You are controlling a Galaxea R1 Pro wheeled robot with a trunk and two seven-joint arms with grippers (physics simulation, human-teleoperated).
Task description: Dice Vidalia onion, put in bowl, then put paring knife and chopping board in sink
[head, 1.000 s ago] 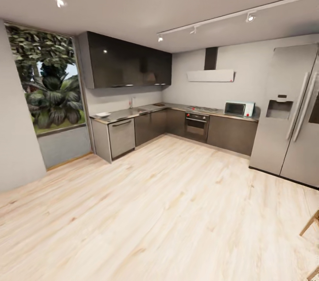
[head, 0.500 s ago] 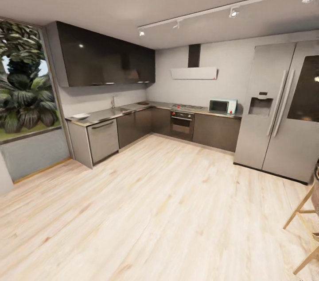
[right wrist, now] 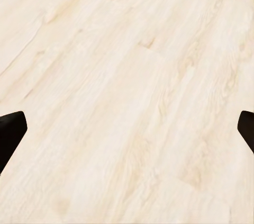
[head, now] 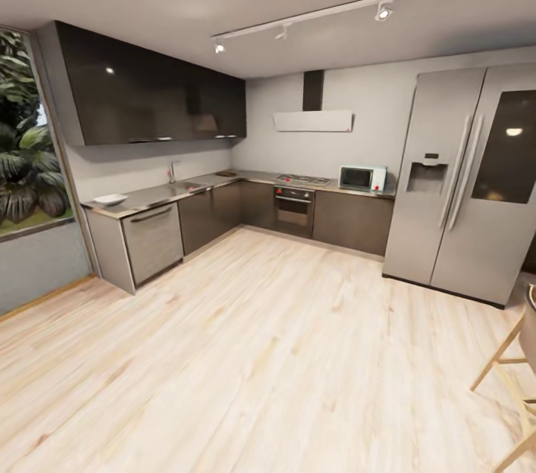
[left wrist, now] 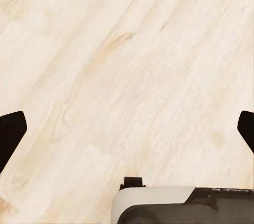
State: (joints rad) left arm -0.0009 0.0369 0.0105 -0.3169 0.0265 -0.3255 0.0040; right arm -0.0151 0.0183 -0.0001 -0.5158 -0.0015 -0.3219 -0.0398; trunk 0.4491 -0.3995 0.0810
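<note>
Sink [head: 184,185] sits far off on the grey desk [head: 149,197], bowl [head: 110,199] at its end. Both wrist cameras face pale floor [left wrist: 127,65]; left fingers [left wrist: 10,131] and right fingers [right wrist: 10,128] spread wide, empty.

We see pale wood floor [left wrist: 127,65] across nearly the whole left wrist view, light blond planks with the grain running on a diagonal and a few darker knots and streaks. The left gripper [left wrist: 127,131] shows as two dark fingertips [left wrist: 10,131], one at each side edge of the picture, spread wide apart with bare floor between them and nothing held. At one edge sits a rounded part of the robot's body [left wrist: 180,205]: a white shell on top, a dark grey band under it, and a small black tab sticking up at its corner. Faint lettering on the dark band, too small for us to read.
</note>
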